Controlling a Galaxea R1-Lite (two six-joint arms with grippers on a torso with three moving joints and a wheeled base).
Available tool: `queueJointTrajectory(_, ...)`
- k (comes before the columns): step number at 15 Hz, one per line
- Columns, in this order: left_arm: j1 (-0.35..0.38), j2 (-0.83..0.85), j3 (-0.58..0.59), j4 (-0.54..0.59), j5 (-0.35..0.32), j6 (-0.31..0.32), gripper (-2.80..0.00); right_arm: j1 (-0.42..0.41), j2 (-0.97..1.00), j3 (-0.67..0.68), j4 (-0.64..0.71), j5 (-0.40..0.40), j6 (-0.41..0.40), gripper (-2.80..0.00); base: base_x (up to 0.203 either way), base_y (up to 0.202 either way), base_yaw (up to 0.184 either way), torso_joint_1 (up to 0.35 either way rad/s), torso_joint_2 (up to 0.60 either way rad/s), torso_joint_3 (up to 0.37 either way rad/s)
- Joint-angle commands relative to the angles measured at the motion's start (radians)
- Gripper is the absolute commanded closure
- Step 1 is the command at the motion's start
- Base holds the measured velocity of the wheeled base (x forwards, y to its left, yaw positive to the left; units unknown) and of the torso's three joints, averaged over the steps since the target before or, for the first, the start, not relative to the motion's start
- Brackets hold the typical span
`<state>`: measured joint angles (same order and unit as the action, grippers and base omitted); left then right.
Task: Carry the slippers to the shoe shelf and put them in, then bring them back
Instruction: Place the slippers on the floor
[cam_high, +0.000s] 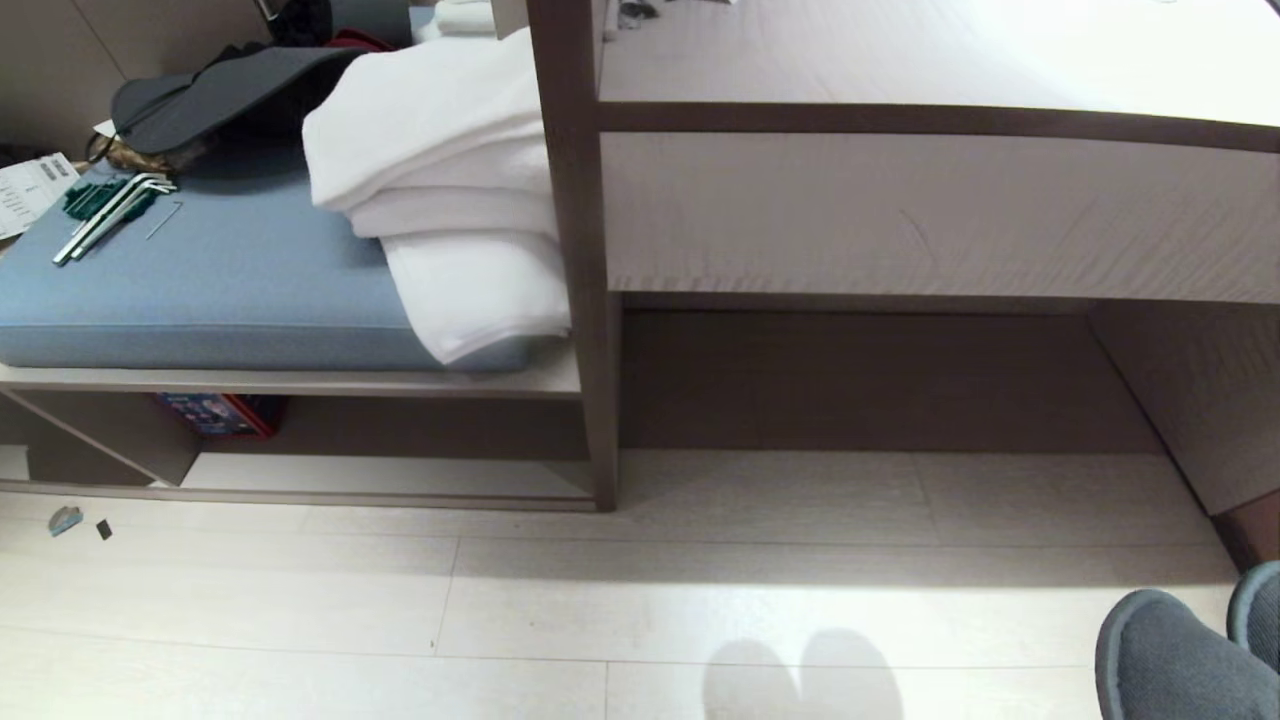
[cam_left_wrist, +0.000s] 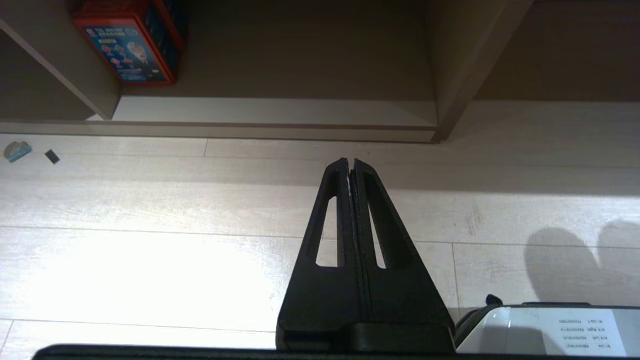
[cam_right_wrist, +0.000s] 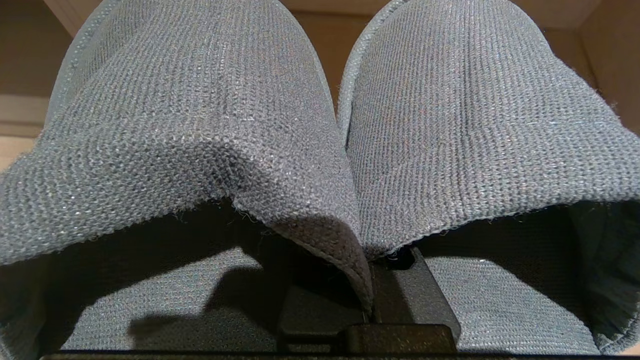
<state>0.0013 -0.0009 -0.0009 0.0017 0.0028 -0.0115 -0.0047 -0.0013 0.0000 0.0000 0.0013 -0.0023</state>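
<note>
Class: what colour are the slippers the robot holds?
Dark grey-blue knit slippers; clearest in the right wrist view.

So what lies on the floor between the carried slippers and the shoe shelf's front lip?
Only bare pale floorboards lie between the slippers and the shoe shelf, crossed by the slippers' shadow; the head view shows this.

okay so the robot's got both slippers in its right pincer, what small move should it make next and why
Probably swing left toward the shoe shelf. The right pincer is shut on the slippers' inner edges, yet in the head view they hang at the far right, before the open space under the desk counter; the cubby lies left.
</note>
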Motion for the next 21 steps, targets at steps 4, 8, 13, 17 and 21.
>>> queueJointTrajectory(4, 0.0, 0.001, -0.001, 0.0, 0.0, -0.001, 0.0, 0.0, 0.0, 0.0, 0.0, 0.0, -0.001, 0.0, 0.0, 0.0, 0.0, 0.004, 0.0, -0.2)
queueJointTrajectory(8, 0.0, 0.001, -0.001, 0.0, 0.0, -0.001, 0.0, 0.0, 0.0, 0.0, 0.0, 0.0, -0.001, 0.0, 0.0, 0.0, 0.0, 0.005, 0.0, -0.195)
queueJointTrajectory(13, 0.0, 0.001, -0.001, 0.0, 0.0, -0.001, 0.0, 0.0, 0.0, 0.0, 0.0, 0.0, -0.001, 0.0, 0.0, 0.0, 0.0, 0.001, 0.0, -0.201)
queueJointTrajectory(17, 0.0, 0.001, -0.001, 0.0, 0.0, -0.001, 0.0, 0.0, 0.0, 0.0, 0.0, 0.0, -0.001, 0.0, 0.0, 0.0, 0.0, 0.002, 0.0, -0.196)
queueJointTrajectory(21, 0.0, 0.001, -0.001, 0.0, 0.0, -0.001, 0.0, 0.0, 0.0, 0.0, 0.0, 0.0, -0.001, 0.0, 0.0, 0.0, 0.0, 0.002, 0.01, -0.194)
